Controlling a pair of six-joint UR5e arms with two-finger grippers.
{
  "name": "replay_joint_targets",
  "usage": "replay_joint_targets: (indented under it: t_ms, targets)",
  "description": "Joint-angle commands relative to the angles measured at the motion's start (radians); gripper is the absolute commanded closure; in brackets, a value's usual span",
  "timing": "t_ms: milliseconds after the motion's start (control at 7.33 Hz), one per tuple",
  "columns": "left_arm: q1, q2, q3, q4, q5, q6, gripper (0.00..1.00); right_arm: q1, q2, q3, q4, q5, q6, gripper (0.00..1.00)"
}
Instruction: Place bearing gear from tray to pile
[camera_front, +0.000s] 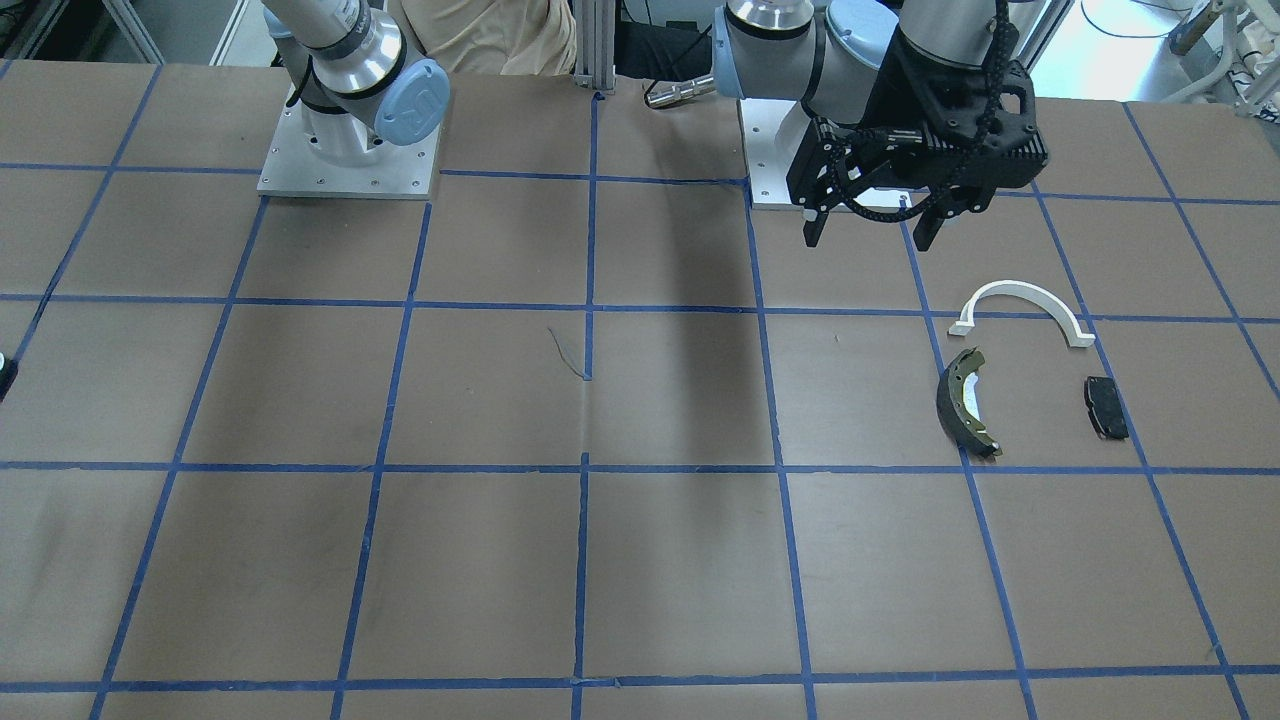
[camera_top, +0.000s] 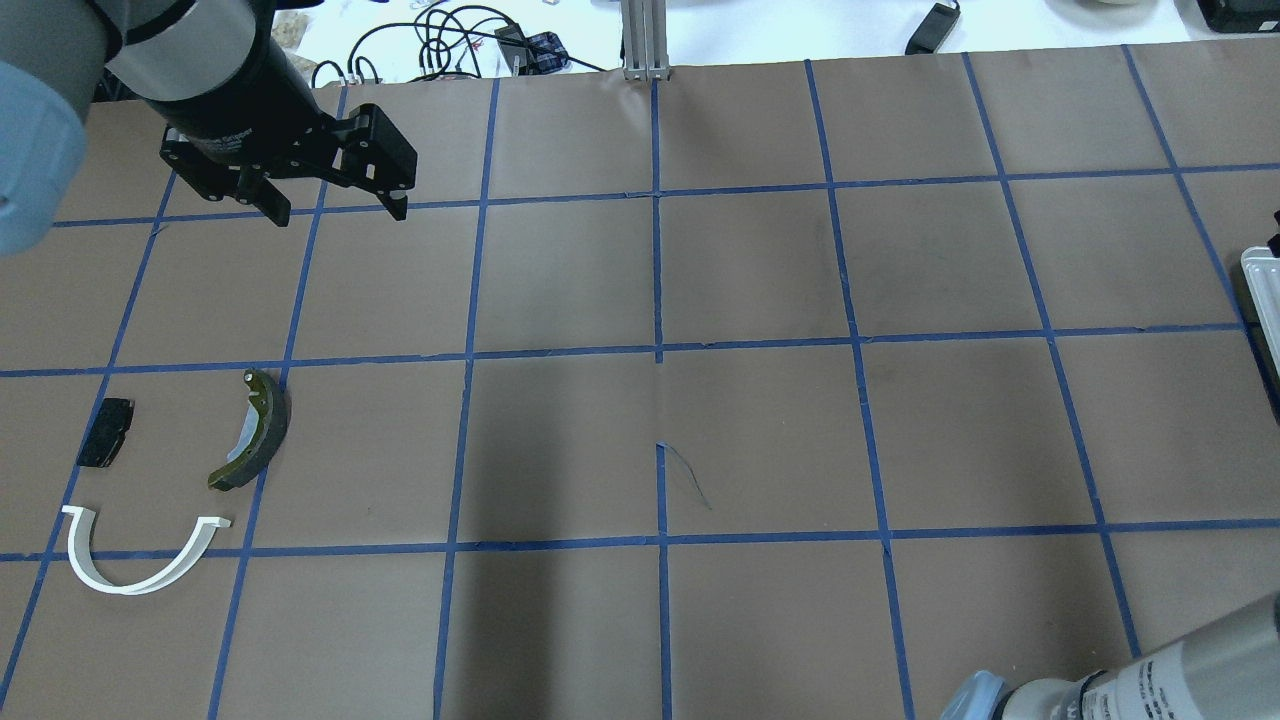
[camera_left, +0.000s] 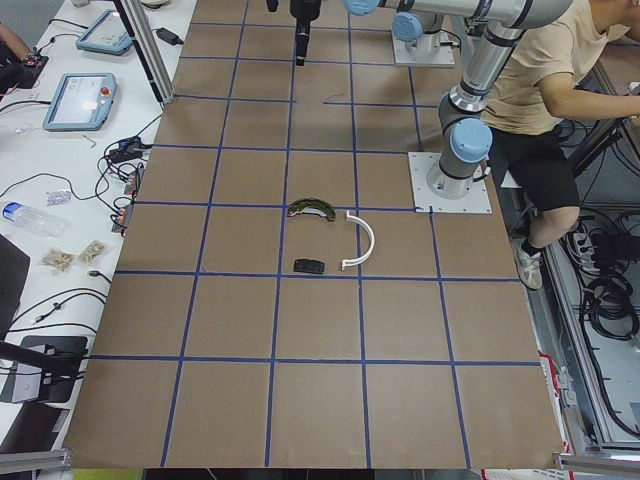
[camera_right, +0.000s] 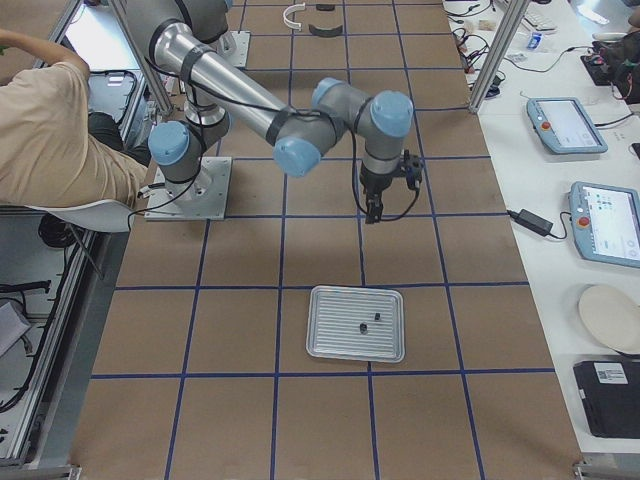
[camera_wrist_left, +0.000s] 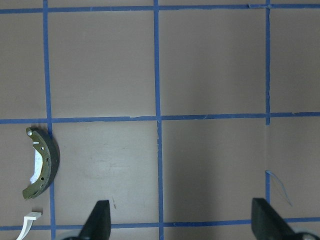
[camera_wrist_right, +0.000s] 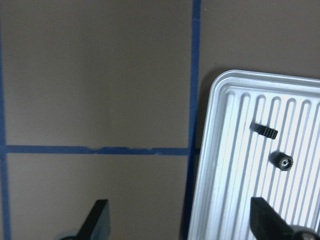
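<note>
Aluminium tray (camera_wrist_right: 214, 150) held the bearing gear (camera_wrist_right: 281, 161) untouched, the pile (camera_top: 262, 425) lacked it, and left gripper (camera_front: 868, 240) and right gripper (camera_wrist_right: 180, 222) gaped empty.

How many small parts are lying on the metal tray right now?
2. A black toothed piece lies on the tray's ribbed floor; a round gear sits close beside it, not touching. Nothing else shows on the tray.

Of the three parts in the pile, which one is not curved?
The small black rectangular pad. It is a short straight block; the white plastic arch and the dark brake shoe both bend in an arc.
</note>
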Motion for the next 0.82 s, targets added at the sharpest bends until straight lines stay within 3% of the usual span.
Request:
replay_joint_targets:
  t_ms: [0,409,682]
  targets:
    - [0.000,0.000,0.001,0.000,0.000,0.000,0.00,-0.077,0.118,-0.010,-0.118,0.005,-0.109,0.00]
    - [0.000,0.000,0.001,0.000,0.000,0.000,0.00,-0.082,0.230,-0.097,-0.118,0.005,-0.182,0.00]
    - [0.000,0.000,-0.001,0.000,0.000,0.000,0.00,-0.082,0.256,-0.120,-0.120,0.002,-0.193,0.09]
